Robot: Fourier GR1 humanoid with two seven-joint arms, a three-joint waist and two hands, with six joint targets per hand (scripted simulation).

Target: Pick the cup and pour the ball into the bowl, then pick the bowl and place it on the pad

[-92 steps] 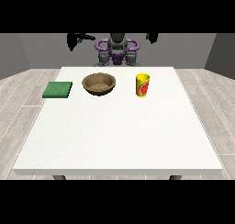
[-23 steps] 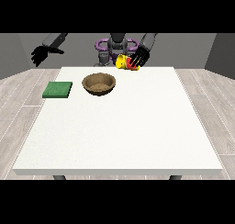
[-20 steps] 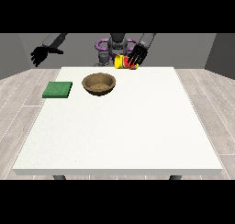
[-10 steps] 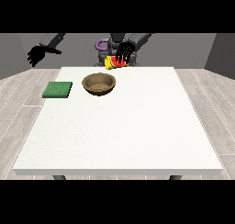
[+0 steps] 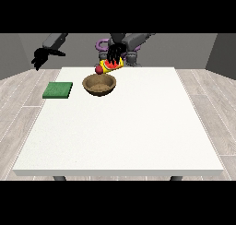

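I see the hand at view's right (image 5: 116,52) wrapped round the tipped cup (image 5: 110,65), ball (image 5: 98,70) at its mouth, just above bowl (image 5: 99,85).

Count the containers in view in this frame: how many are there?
2. A brown bowl sits on the table right of the green pad. A yellow cup is held tilted above the bowl's far rim by the robot hand. None appear hidden.
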